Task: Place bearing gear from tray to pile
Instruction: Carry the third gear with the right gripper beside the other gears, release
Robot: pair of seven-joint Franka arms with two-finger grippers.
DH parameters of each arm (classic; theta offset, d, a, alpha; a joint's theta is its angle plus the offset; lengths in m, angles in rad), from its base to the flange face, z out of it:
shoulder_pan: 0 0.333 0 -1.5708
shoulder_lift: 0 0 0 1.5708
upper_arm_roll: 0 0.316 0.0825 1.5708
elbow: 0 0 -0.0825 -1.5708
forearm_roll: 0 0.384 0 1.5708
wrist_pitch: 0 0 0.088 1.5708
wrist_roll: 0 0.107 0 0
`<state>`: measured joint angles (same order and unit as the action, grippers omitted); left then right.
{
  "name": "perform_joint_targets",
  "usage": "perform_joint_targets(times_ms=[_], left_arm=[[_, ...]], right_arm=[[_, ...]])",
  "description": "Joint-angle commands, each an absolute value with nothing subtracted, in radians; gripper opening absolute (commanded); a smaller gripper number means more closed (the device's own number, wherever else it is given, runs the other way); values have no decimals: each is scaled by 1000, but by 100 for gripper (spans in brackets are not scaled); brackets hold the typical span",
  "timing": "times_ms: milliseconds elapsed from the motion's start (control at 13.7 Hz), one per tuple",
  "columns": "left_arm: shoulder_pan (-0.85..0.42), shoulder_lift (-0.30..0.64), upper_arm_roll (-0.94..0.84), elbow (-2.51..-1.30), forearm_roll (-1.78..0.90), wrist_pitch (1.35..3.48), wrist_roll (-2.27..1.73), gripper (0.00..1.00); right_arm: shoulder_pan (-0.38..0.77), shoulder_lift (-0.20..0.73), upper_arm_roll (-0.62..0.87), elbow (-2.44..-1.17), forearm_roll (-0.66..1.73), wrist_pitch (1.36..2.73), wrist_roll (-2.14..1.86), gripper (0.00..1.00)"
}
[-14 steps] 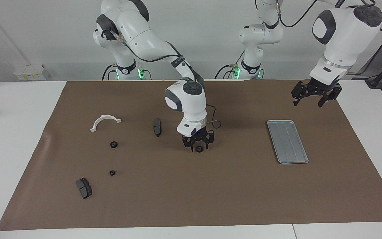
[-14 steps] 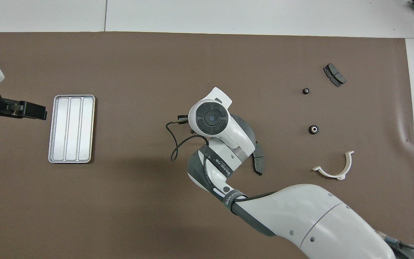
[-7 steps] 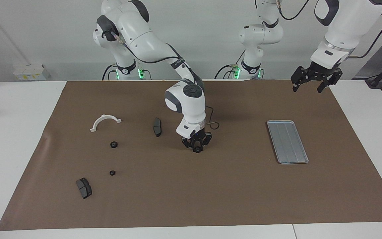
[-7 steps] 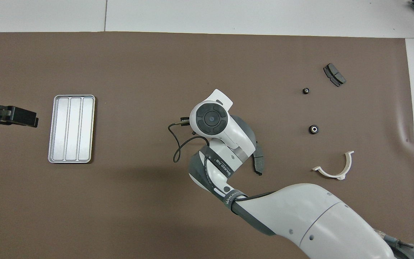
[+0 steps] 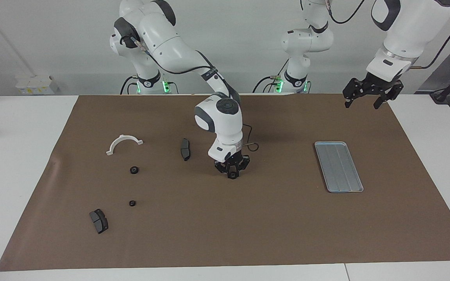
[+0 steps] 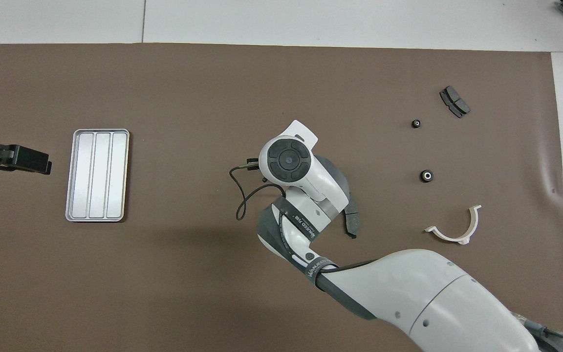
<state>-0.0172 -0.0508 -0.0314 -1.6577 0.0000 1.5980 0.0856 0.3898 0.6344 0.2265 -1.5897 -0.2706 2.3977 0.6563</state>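
My right gripper [image 5: 232, 173] points down at the middle of the mat and is shut on a small black bearing gear [image 5: 233, 176], which is at or just above the mat. In the overhead view the arm's wrist [image 6: 289, 160] hides both. The silver ridged tray [image 5: 338, 166] lies empty toward the left arm's end and also shows in the overhead view [image 6: 97, 174]. My left gripper [image 5: 366, 100] is open and empty, raised in the air over the mat's edge beside the tray.
The pile lies toward the right arm's end: a white half-ring bracket [image 5: 124, 143], two dark brake pads [image 5: 185, 149] [image 5: 99, 221] and two small black gears [image 5: 133, 170] [image 5: 132, 203]. A thin black cable [image 6: 242, 198] hangs by the right wrist.
My right gripper has shut on the gear that lay between its open fingers. My left gripper has risen and drawn away from the tray, then held still.
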Motion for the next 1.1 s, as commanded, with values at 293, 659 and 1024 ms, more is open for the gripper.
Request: perform_joint_targets(times_ms=[293,659,1024], left_arm=[[9,-60,-28,-1667,-15,1591,81,100],[9,-60,-26,-1667,-15,1591,81,100],[9,-60,-28,-1667,-15,1591,81,100]], right_arm=[[154,652,239,-1549,-278,2376,315,0],[31,650,244,-1549,-267,2376,109,0],[-43,644,242,-1551,-268,2318,12,0]])
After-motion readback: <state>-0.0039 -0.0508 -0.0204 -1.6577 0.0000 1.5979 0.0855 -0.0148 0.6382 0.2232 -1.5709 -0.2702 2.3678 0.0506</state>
